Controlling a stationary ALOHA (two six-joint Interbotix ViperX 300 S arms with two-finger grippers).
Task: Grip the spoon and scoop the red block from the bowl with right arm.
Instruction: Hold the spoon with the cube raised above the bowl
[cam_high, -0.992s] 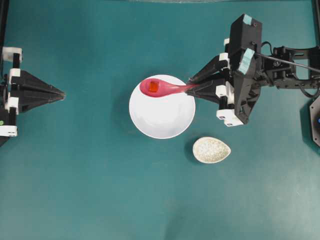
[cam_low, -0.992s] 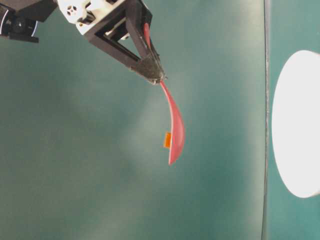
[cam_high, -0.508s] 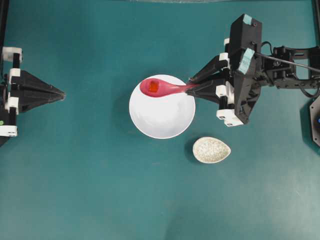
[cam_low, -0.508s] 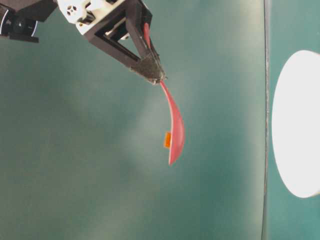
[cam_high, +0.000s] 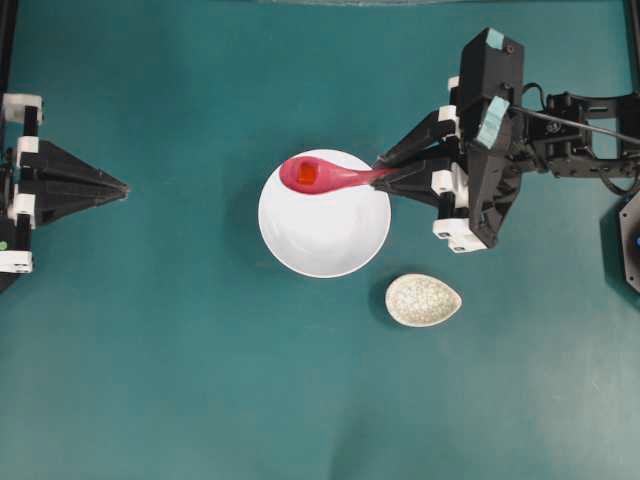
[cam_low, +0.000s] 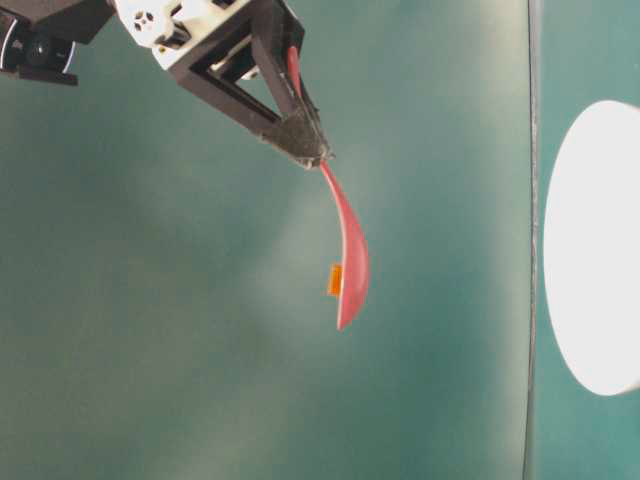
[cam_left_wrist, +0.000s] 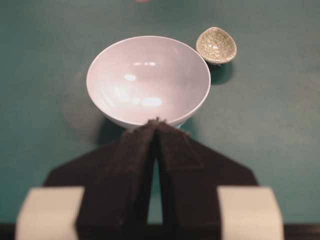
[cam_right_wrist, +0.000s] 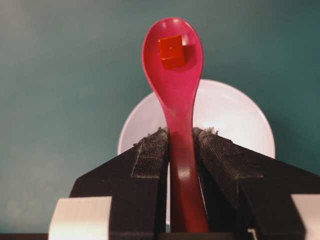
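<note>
My right gripper (cam_high: 378, 170) is shut on the handle of the pink-red spoon (cam_high: 325, 177). It holds the spoon above the white bowl (cam_high: 324, 235), over the bowl's upper left rim. The tiny red block (cam_high: 307, 174) lies in the spoon's bowl. The right wrist view shows the same grip (cam_right_wrist: 181, 132), with the spoon (cam_right_wrist: 175, 75) and block (cam_right_wrist: 171, 51) over the white bowl (cam_right_wrist: 235, 120). The table-level view shows the spoon (cam_low: 350, 255) lifted, the block (cam_low: 335, 280) in it, the gripper (cam_low: 300, 140) above. My left gripper (cam_high: 125, 187) is shut and empty at the far left, its tips (cam_left_wrist: 157, 122) facing the bowl (cam_left_wrist: 148, 80).
A small speckled beige teardrop dish (cam_high: 423, 299) sits on the teal table just right of and below the bowl. It also shows in the left wrist view (cam_left_wrist: 216, 45) beyond the bowl.
</note>
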